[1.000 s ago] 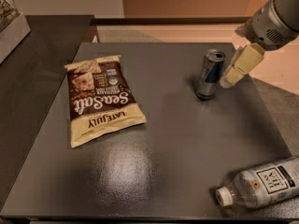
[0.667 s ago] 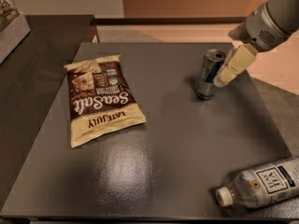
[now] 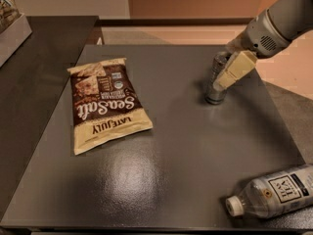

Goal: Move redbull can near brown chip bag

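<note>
On the far right part of the dark grey table stands the redbull can, upright, slim and of metal, silver at its lower end. No writing on it can be read from this side. The gripper is right at the can: a cream, flat part of it lies slanted across the upper half of the can, and the grey round arm goes up to the right corner. How the jaws stand, closed on the can or only beside it, I cannot tell.

The brown chip bag lies flat on the left half of the table, well apart from the can. It is dark brown in the middle and cream at both ends, with small pictures of chips at its far end. On it one reads "Sea Salt" in big white letters and "LATE JULY" in dark letters on the cream band near the front.

At the front right corner a clear plastic water bottle lies on its side, with a white cap pointing left and a white label whose dark print I cannot read surely.

The table top is smooth and a little shiny. Between bag and can the surface is bare. On the left a second dark counter joins the table edge.
</note>
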